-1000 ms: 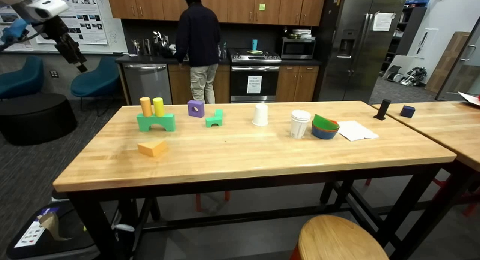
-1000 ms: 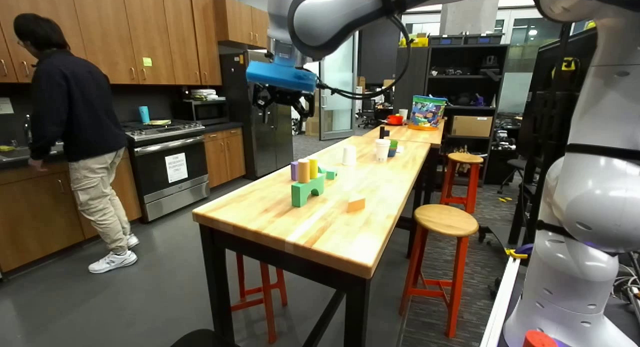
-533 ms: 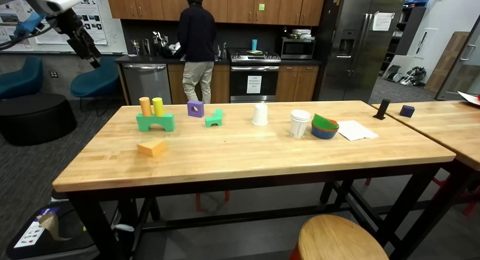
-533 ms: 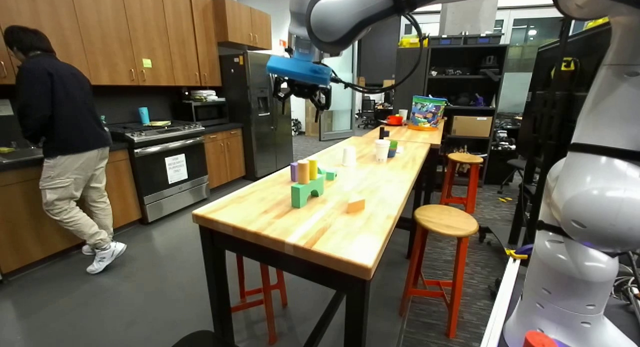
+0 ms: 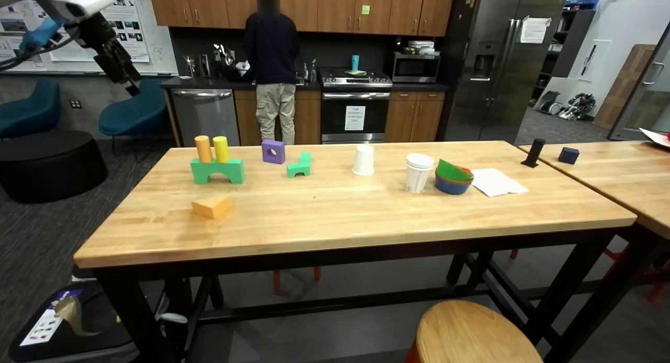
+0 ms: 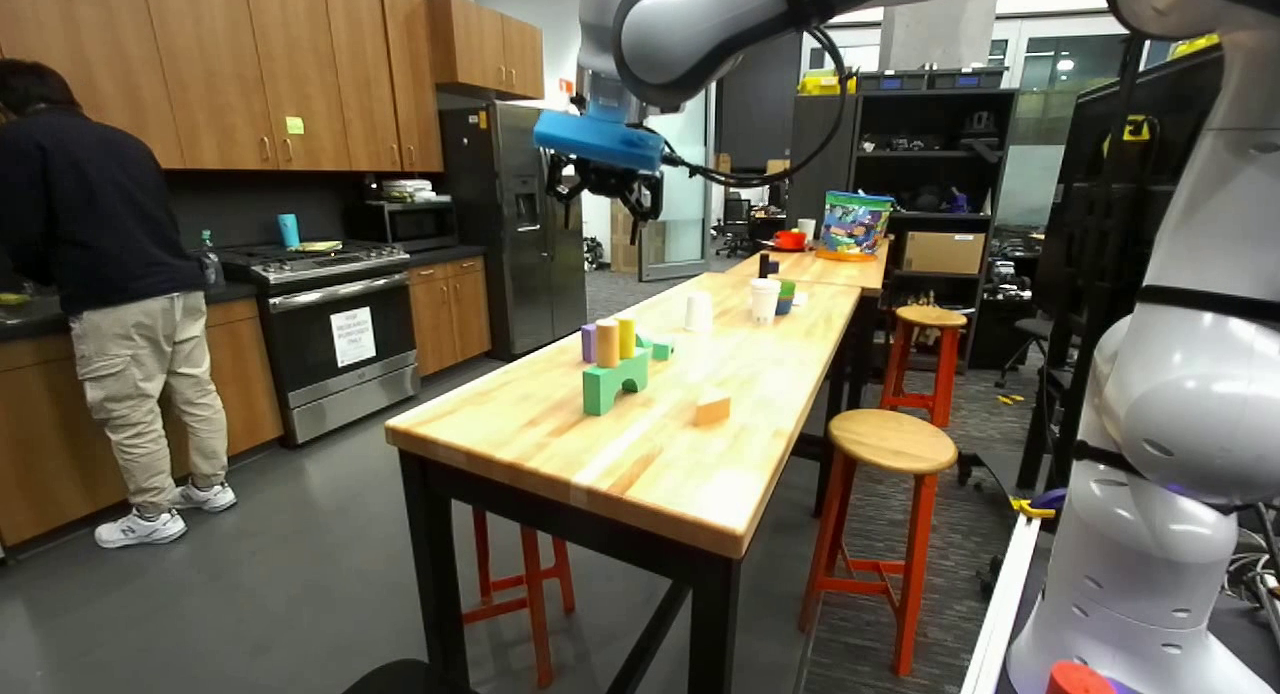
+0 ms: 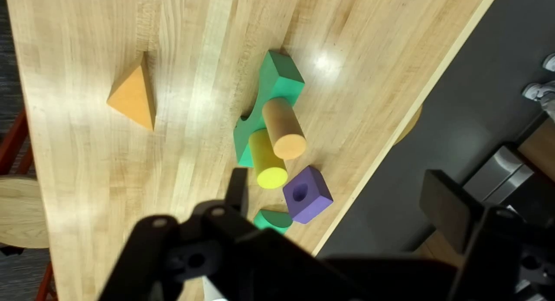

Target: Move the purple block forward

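Observation:
The purple block (image 5: 280, 152), squarish with a round hole, stands upright on the table near the kitchen-side edge. In an exterior view (image 6: 588, 344) it is partly behind the orange cylinder. In the wrist view the purple block (image 7: 313, 196) lies between the finger directions, closer to the left finger, well beyond the fingertips. My gripper (image 7: 338, 184) is open and empty. It hangs high above the table, apart from every block, in both exterior views (image 5: 131, 86) (image 6: 602, 219).
A green arch (image 5: 230, 169) bears an orange cylinder (image 5: 203, 149) and a yellow cylinder (image 5: 221, 149) beside the purple block. A small green block (image 5: 299, 168) is close on its other side. An orange wedge (image 5: 211, 207), white cups (image 5: 363, 160) and bowls (image 5: 453, 185) share the table.
Over the first half second my gripper moved to the right in both exterior views; since then it has held still. The blocks have not moved. The person at the counter has shifted.

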